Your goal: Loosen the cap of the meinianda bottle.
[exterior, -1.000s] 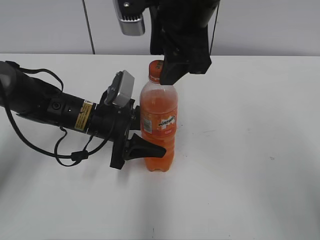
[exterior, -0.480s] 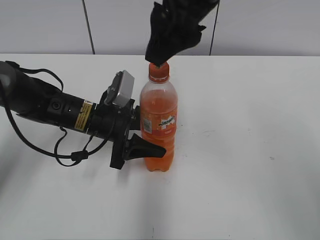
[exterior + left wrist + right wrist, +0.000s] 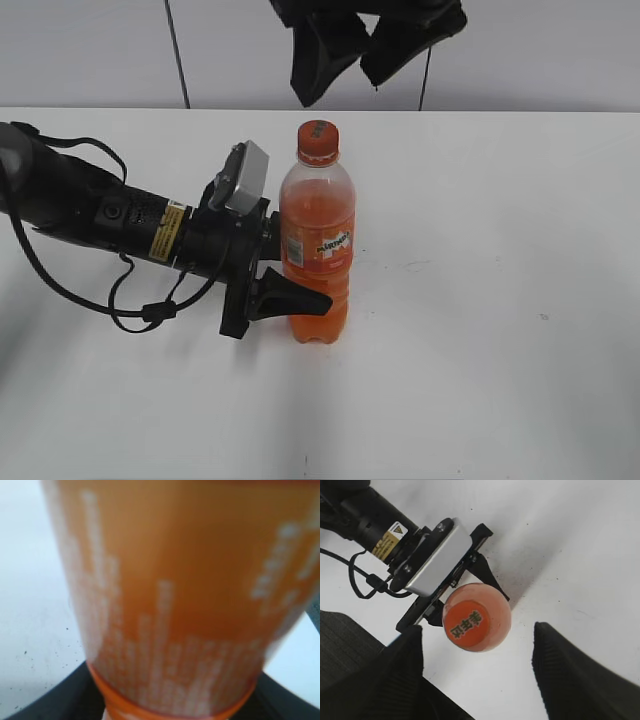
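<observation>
The meinianda bottle [image 3: 318, 250], full of orange drink, stands upright on the white table. Its orange cap [image 3: 318, 138] sits on the neck. My left gripper [image 3: 275, 270] lies low and is shut on the bottle's lower body; the left wrist view is filled by the blurred orange label [image 3: 175, 595]. My right gripper [image 3: 345, 65] hangs open above the cap, clear of it. In the right wrist view the cap [image 3: 468, 621] shows from above, between and beyond the two open fingers [image 3: 477, 672].
The left arm with its cable [image 3: 90, 215] stretches across the left of the white table [image 3: 500, 300]. A grey wall panel [image 3: 100, 50] runs behind the table's far edge.
My right gripper was open at the cap a second ago. It has stayed open and risen clear above the cap. The left gripper and bottle have not moved.
</observation>
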